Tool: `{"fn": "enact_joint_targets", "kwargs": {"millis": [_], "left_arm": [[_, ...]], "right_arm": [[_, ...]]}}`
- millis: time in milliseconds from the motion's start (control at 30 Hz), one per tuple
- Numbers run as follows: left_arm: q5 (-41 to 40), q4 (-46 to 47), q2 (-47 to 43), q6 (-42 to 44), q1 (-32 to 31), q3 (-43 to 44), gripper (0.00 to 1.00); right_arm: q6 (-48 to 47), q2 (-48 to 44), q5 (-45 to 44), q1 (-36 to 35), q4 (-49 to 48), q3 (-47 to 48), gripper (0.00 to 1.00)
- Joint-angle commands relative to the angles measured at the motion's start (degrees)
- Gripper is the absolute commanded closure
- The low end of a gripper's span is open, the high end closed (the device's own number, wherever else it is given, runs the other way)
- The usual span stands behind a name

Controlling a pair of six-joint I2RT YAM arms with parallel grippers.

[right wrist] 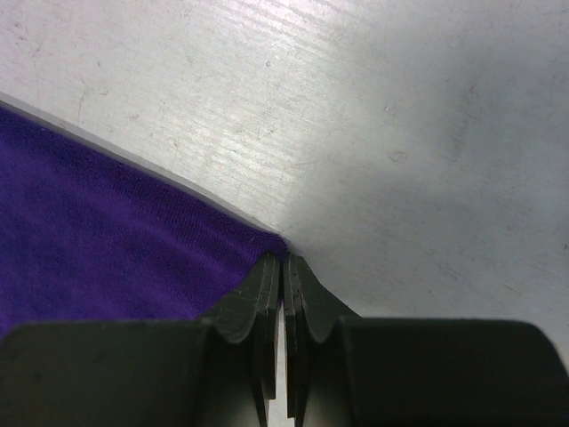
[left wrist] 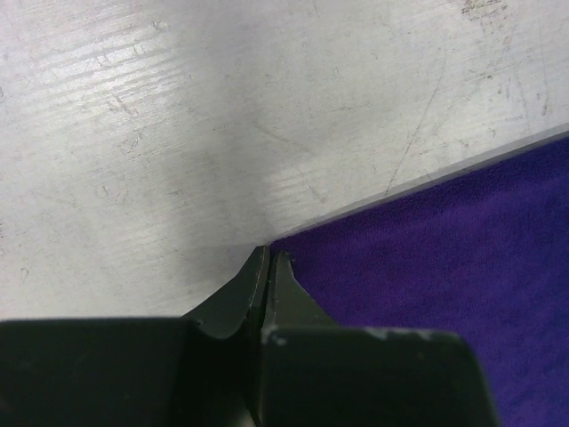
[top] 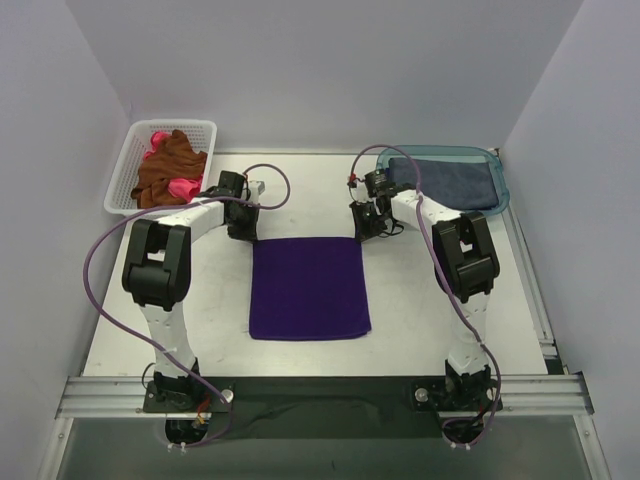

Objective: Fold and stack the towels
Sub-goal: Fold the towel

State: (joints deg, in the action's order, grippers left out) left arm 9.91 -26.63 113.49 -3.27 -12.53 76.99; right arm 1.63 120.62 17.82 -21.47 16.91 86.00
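Observation:
A deep purple towel (top: 308, 288) lies flat on the table's middle. My left gripper (top: 243, 232) sits low at its far left corner, and in the left wrist view the gripper (left wrist: 269, 255) has its jaws closed tight at that corner of the purple towel (left wrist: 444, 258). My right gripper (top: 368, 228) is at the far right corner. The right wrist view shows this gripper (right wrist: 283, 260) pinching the tip of the purple towel (right wrist: 107, 240) between closed jaws. A slate blue-grey towel (top: 450, 180) lies folded in the teal tub. Rust-brown (top: 165, 170) and pink (top: 182, 188) towels are crumpled in the basket.
The white lattice basket (top: 128, 172) stands at the far left, partly off the table's edge. The teal translucent tub (top: 500, 185) rests at the far right corner. White walls close in on three sides. A metal rail (top: 320, 392) runs along the near edge by the arm bases.

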Motion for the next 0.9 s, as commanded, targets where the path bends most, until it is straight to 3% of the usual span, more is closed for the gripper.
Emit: {"fn": "enact_joint_targets", "kwargs": {"millis": [0, 567, 867], "left_arm": [[0.37, -4.39, 2.26, 1.86, 0.49, 0.35, 1.0], [0.55, 5.44, -6.0, 4.4, 0.76, 1.41, 1.0], [1.16, 15.54, -14.78, 3.8, 0.85, -6.84, 1.0]], "right_arm": [[-1.1, 0.85, -2.18, -0.41, 3.31, 1.37, 1.0], [-6.81, -9.61, -7.62, 0.29, -8.9, -1.79, 1.0], [-6.29, -15.67, -8.07, 0.73, -16.46, -8.73, 1.0]]}}
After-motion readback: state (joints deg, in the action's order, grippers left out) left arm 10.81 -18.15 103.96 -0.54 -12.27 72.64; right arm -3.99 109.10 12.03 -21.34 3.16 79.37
